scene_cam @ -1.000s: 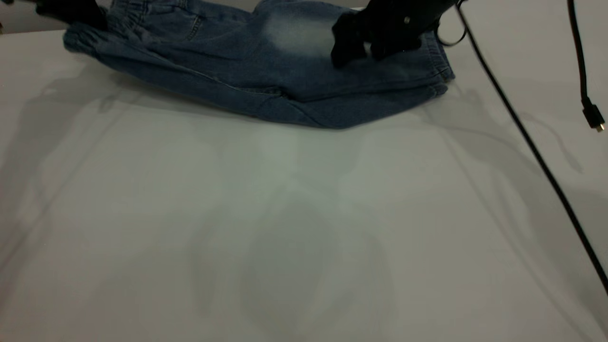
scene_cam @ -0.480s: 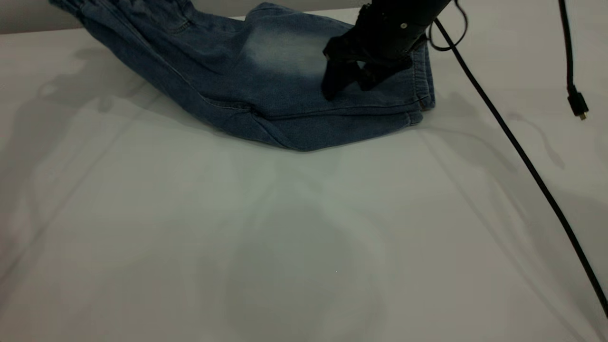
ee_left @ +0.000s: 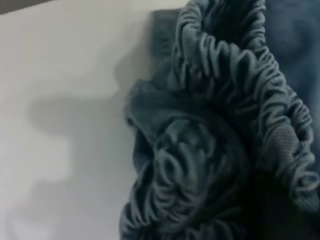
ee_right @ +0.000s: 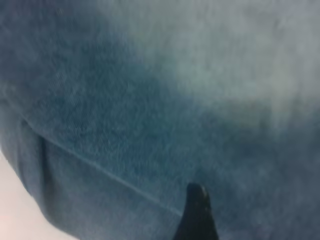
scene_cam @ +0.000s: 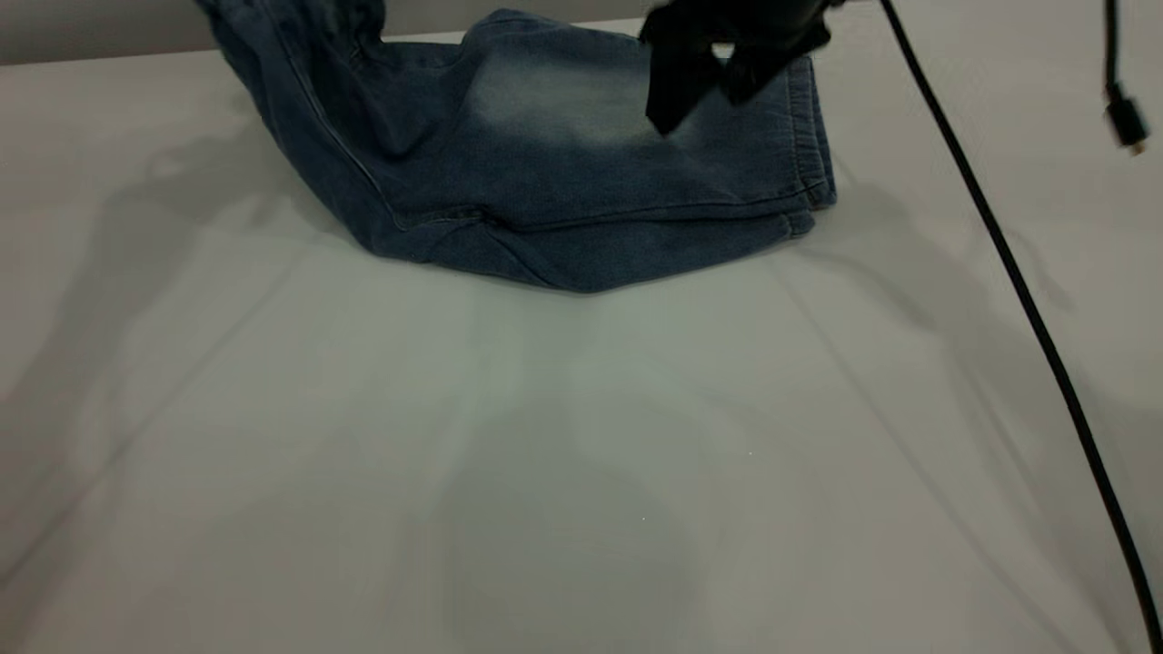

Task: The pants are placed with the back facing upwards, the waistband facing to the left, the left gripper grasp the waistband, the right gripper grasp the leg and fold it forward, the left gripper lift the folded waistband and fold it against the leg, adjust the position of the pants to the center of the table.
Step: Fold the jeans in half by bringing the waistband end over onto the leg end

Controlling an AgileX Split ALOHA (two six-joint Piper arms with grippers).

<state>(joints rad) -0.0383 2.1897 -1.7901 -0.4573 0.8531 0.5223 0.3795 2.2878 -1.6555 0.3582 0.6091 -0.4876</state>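
Since the earlier frame, the right gripper [scene_cam: 704, 95] had been raised off the leg [scene_cam: 581, 109], and the waistband [ee_left: 235, 90] had been carried further up and toward the right. The right jaws were seen parted and empty, hanging just above the pale faded patch near the stitched hem. The left gripper itself was out of sight; whether its jaws were clamped could not be told, though the gathered waistband was seen bunched close before the left wrist camera, lifted off the table [scene_cam: 581, 472]. The pants [scene_cam: 545, 182] lay folded lengthwise at the far side of the table, the waist end pulled up steeply at the left. A black cable [scene_cam: 1018, 282] was draped across the table at the right.
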